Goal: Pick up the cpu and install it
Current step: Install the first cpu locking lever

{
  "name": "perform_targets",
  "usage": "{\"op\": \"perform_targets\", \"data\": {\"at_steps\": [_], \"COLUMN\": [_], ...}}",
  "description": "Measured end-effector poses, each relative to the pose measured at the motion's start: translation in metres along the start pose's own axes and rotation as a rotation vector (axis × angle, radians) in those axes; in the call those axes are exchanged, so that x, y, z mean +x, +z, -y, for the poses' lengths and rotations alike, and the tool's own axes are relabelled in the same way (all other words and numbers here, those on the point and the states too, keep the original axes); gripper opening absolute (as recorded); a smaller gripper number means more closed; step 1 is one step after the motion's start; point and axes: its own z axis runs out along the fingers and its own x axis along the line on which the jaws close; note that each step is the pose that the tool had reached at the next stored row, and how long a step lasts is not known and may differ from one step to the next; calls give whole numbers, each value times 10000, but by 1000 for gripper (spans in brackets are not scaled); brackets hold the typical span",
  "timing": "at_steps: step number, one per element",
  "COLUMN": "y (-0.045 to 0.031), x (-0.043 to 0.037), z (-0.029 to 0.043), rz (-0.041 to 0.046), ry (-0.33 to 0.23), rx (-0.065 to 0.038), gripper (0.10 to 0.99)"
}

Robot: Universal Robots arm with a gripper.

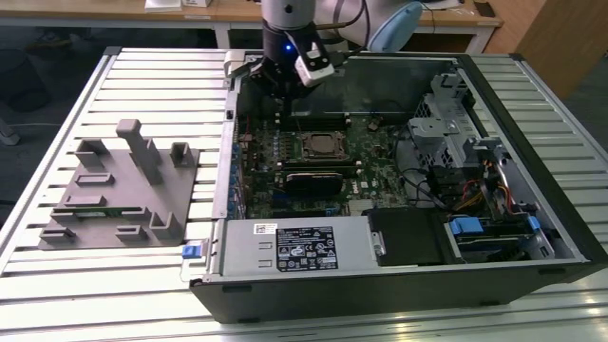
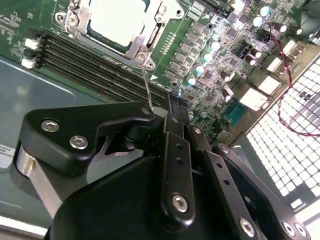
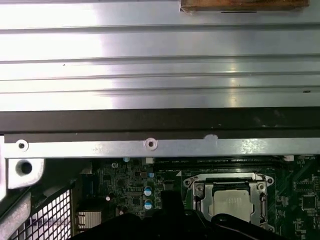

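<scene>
Second wrist view is showing the claw (image 2: 165,112) as a cluster of black linkage bars with silver screw heads, its fingers drawn together and gripping nothing; their tips are hard to make out against the dark memory slots (image 2: 95,67) beneath. A thin wire lever (image 2: 146,85) is rising from the socket's metal frame (image 2: 145,47) toward the fingers, though whether it is touching them is unclear. The cpu (image 2: 117,20), pale, flat and washed out by glare, is sitting inside that frame, cut off by the picture's edge. In the first wrist view the cpu (image 3: 232,204) is lying just beyond the dark blurred claw body, its near edge hidden. In the exterior view the arm (image 1: 290,28) is reaching straight down into the open computer case (image 1: 399,285), the claw (image 1: 282,107) hanging just behind the socket, where the cpu (image 1: 323,144) is a small dull square. Beside the case, a grey moulded plastic holder (image 1: 119,192) is resting on the ribbed metal worktop (image 1: 142,78).
</scene>
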Motion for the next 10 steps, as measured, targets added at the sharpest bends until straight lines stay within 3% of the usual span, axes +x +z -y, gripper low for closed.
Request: {"op": "perform_targets", "data": {"at_steps": [10], "y": [0], "x": [-110], "z": [-9], "rz": [-1], "ry": [0], "rx": [2], "gripper": [106]}}
